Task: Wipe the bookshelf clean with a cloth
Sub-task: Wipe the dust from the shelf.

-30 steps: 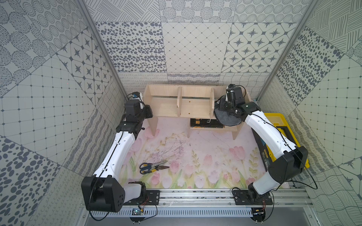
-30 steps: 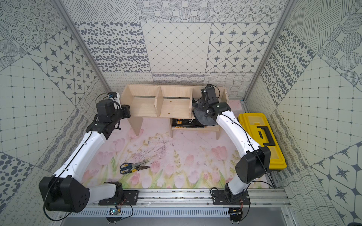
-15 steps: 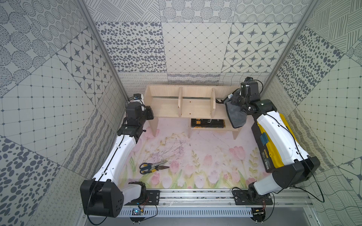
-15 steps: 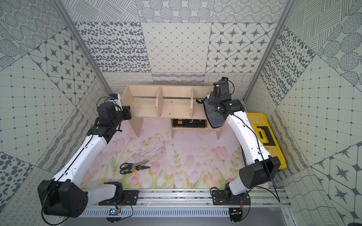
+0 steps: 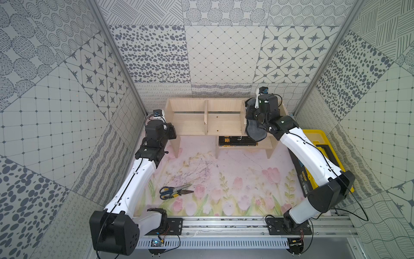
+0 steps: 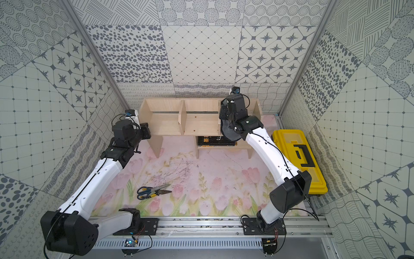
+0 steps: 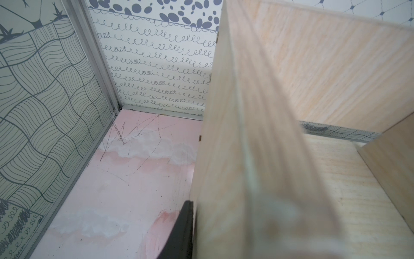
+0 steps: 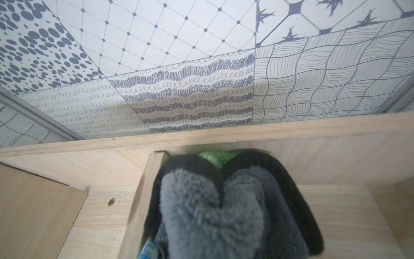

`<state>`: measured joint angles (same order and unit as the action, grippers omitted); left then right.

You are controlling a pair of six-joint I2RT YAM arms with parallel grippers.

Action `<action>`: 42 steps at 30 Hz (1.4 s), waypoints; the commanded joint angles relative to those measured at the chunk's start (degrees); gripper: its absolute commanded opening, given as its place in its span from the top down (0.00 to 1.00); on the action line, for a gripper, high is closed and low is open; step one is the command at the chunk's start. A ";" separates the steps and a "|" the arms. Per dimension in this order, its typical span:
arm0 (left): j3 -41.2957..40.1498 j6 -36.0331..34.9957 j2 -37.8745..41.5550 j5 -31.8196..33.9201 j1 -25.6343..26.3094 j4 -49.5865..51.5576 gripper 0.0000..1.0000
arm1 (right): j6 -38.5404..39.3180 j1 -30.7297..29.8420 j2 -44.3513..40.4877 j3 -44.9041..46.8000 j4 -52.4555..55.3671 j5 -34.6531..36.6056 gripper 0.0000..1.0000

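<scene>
One cloth (image 5: 255, 133), tucked beside right bookshelf (image 5: 190, 125) divider (image 5: 242, 116)

Left arm (image 5: 134, 181) outstretched, fingers (image 7: 182, 226) clamped.

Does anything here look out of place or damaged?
Scissors and pliers lie loose on the mat in front of the bookshelf; wiping does not need them. Dark scribble marks also stain the mat near them.
</scene>
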<state>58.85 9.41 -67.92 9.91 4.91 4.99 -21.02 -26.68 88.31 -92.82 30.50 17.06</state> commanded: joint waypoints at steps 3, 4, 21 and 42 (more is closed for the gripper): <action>-2.05 10.47 0.64 7.71 2.87 -1.23 1.00 | -1.33 3.62 -7.89 10.17 0.44 2.35 1.00; -2.05 10.82 0.47 8.59 2.97 -1.07 1.00 | -1.37 4.97 -8.50 11.16 1.62 2.36 1.00; -1.44 11.20 -5.89 12.61 0.83 -7.92 1.00 | 4.77 7.25 8.27 -10.65 -0.49 -4.71 1.00; -2.31 8.72 -7.56 7.03 -1.47 -12.83 1.00 | 4.31 10.59 -8.40 12.96 2.55 2.73 1.00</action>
<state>57.52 8.38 -74.83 12.53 4.71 -11.81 -17.10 -15.84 80.95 -82.54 32.29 18.52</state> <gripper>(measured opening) 0.214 0.125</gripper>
